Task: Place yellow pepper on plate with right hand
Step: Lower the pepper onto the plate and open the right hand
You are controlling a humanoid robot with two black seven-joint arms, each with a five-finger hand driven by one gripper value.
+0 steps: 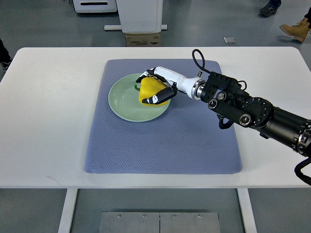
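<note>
A yellow pepper (149,90) with a green stem lies on the right part of a pale green plate (125,103). The plate sits on a blue-grey mat (163,141) on the white table. My right hand (154,86) reaches in from the right and is over the plate, its white and black fingers (160,96) curled around the pepper from above and from the near side. The pepper looks to rest on or just above the plate's surface. The left arm does not show.
The white table (43,121) extends around the mat. A white pedestal and a cardboard box (142,40) stand beyond the far edge. A person's shoes (296,29) show on the floor at the top right.
</note>
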